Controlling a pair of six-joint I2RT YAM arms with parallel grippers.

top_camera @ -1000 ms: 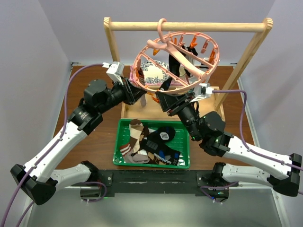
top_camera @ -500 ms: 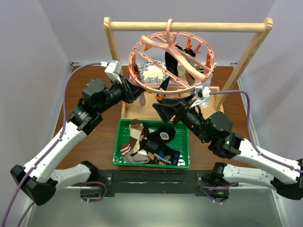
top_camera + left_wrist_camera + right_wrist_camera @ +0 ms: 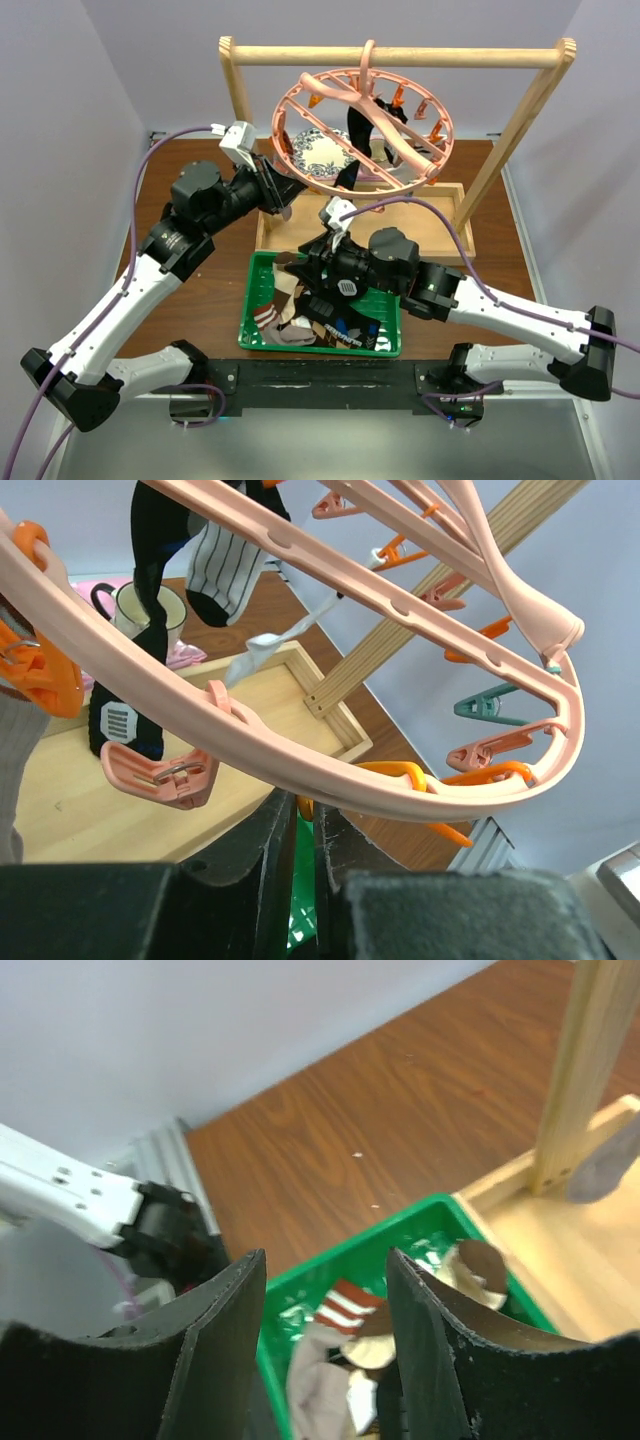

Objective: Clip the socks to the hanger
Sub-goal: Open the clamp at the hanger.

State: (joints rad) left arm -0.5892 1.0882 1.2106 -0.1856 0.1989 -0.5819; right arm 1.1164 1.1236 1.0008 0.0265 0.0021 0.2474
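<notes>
A: From above, where is the hanger (image 3: 340,95)?
B: It hangs on the bar of the wooden rack (image 3: 450,55). The left gripper (image 3: 285,190) meets its rim at 8 o'clock. At 6 o'clock from the hanger, the right gripper (image 3: 315,273) hovers over the green basket (image 3: 320,348), where loose socks (image 3: 290,300) lie.
A: And the left wrist view?
B: The fingers (image 3: 275,850) are closed to a thin slit, pinching an orange clip on the pink rim.
A: The right wrist view?
B: The jaws are wide apart and hold nothing — a brown striped sock (image 3: 340,1310) lies below, between them.
</notes>
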